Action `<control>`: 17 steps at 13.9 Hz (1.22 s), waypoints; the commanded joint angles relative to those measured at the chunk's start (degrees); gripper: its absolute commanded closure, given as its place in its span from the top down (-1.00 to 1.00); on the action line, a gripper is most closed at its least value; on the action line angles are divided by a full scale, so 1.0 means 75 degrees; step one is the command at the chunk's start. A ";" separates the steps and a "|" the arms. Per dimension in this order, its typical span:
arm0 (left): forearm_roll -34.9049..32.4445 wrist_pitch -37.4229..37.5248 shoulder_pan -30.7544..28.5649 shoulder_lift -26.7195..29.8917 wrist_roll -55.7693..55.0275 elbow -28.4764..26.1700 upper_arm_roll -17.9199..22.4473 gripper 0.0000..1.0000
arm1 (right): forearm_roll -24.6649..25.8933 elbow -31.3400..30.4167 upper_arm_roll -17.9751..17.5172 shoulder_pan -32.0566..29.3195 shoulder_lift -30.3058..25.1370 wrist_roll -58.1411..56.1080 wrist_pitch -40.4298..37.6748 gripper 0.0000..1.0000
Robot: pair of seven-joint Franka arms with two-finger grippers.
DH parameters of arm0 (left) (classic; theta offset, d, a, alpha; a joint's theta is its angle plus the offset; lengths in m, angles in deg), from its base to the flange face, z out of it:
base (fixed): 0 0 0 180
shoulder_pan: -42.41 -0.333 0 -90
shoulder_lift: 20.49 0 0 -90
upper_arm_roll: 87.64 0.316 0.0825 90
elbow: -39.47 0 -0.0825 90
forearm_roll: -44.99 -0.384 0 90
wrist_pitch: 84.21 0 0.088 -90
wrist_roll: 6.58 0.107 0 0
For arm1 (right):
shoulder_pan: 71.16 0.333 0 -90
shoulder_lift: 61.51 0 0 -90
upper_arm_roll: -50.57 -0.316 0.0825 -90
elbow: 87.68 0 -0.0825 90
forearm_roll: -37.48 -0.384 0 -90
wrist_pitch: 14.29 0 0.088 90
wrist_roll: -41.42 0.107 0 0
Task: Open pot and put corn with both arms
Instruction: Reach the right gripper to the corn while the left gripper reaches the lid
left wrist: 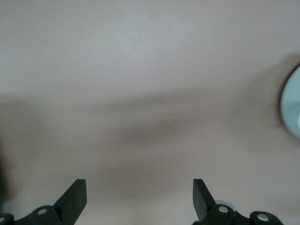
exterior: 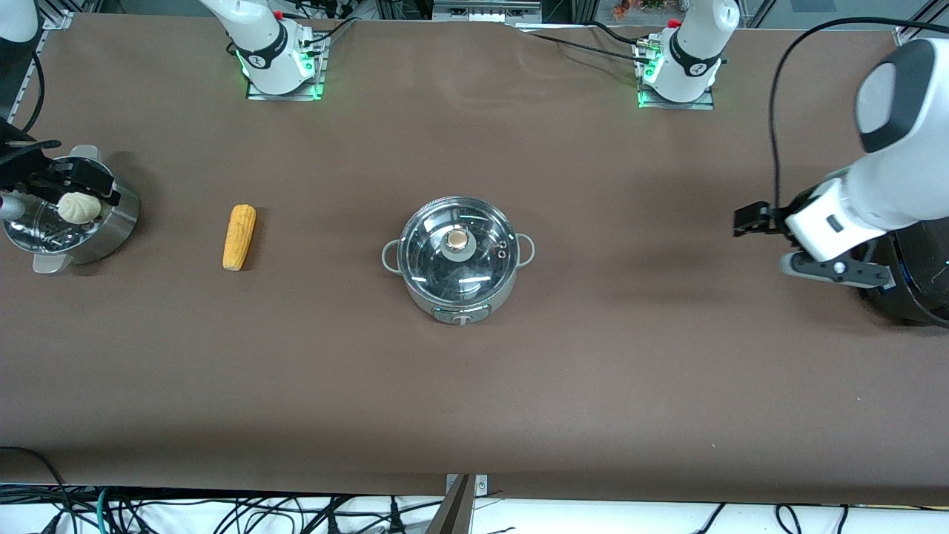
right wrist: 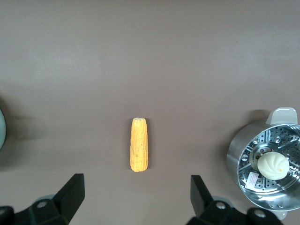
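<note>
Well, nothing is held yet: the round steel pot [exterior: 458,259] sits mid-surface, glass lid [exterior: 456,248] on, and the yellow-orange corn cob [exterior: 239,236] lies toward the right arm's end. The left gripper [left wrist: 139,197] is spread wide over bare brown surface [exterior: 593,356]; the right gripper [right wrist: 137,197] is spread wide above the cob. The cob could roll if pinched off-centre, and the small tan knob [exterior: 460,239] could slip. Open room is left all round both.

On the brown table cover [exterior: 474,386] I see a round perforated steel steamer basket [exterior: 111,230] at my right arm's end, with a white bun [exterior: 78,207] inside it. A large black round cooker [exterior: 916,285] stands at my left arm's end.
</note>
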 commanded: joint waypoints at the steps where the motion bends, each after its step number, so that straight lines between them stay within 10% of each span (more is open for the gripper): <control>1: 0.0152 -0.0251 0.0686 -0.0338 -0.1367 0.0277 0.0026 1.00 | 0.0002 0.0005 -0.0003 -0.0020 0.0034 0.0056 -0.0029 1.00; 11: 0.0152 -0.0757 0.3276 -0.1861 -0.5318 0.1974 0.0061 1.00 | -0.0162 -0.0252 -0.0015 0.0015 0.1370 0.0102 0.0450 1.00; 17: 0.0105 -0.1190 0.4238 -0.2705 -0.6453 0.2725 0.0096 1.00 | -0.0115 -0.2580 -0.0108 0.0108 0.1230 0.0677 0.3094 1.00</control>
